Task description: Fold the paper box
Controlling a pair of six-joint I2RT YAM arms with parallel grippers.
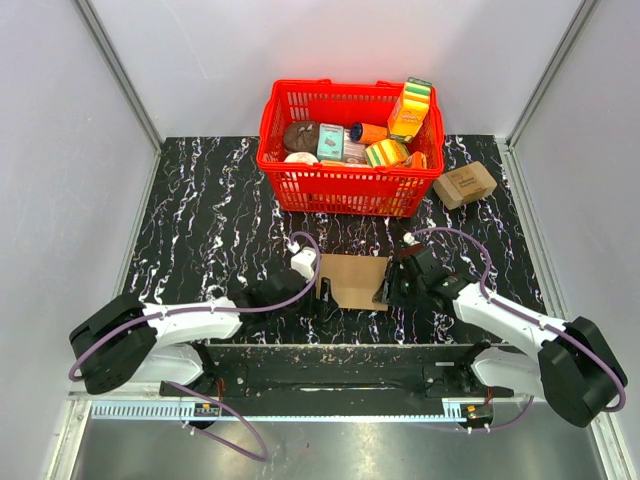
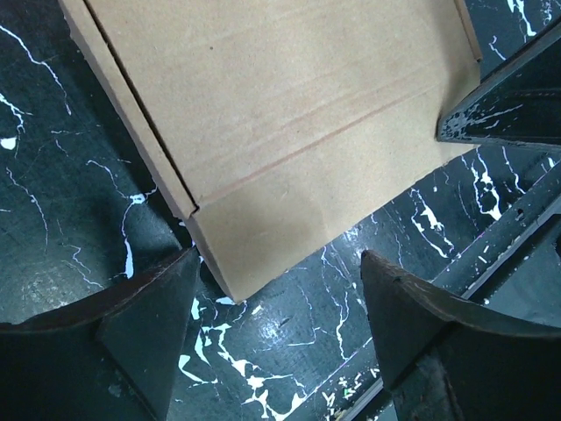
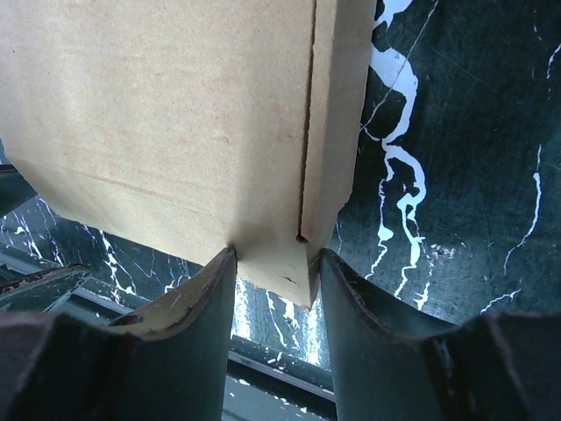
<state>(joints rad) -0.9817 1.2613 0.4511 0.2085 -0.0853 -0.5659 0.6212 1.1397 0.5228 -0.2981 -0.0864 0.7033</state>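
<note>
1. The left arm (image 1: 190, 322) lies low along the near edge of the table (image 1: 200, 220). It reaches to the right from its base, with the wrist turned toward the left side of the paper box (image 1: 355, 280).
2. The left gripper (image 2: 279, 255) is wide open and holds nothing. In the left wrist view its two dark fingers (image 2: 149, 324) stand on both sides of the near left corner of the box, and they do not touch the cardboard.
3. The right arm (image 1: 510, 318) comes from the near right and reaches to the left and a little far, down to the right side of the box.
4. The right gripper (image 3: 277, 253) is nearly closed. In the right wrist view the near right corner of the box sits between its fingertips (image 3: 215, 285), and both press on the cardboard edges.
5. The paper box lies flat on the black marbled table, between the two grippers and just beyond the arm bases. Its plain brown face is up.
6. Its long axis seems to run left to right, though it is only slightly longer that way. A narrow folded strip runs along each short side.
7. Farther away stands a red basket (image 1: 340, 188) with groceries, and a small brown carton (image 1: 465, 184) is to its right.
</note>
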